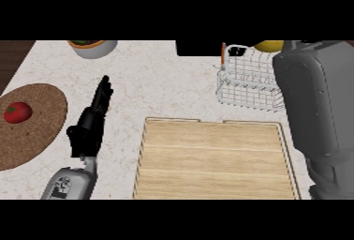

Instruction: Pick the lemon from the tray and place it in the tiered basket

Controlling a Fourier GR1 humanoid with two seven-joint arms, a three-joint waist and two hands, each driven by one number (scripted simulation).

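Observation:
The yellow lemon shows only in part at the view's top edge, above the white wire tiered basket. It sits right beside the end of my right forearm, which rises along the right side over the basket's right part. Of my right hand only a dark sliver shows next to the lemon, and its grip is hidden. The wooden tray lies at the lower middle with nothing on it. My left hand rests open left of the tray, fingers straight and pointing away.
A round woven mat at the left edge carries a red tomato. A grey bowl stands at the back left. A thin orange rod sticks up at the basket's left corner, next to a black patch.

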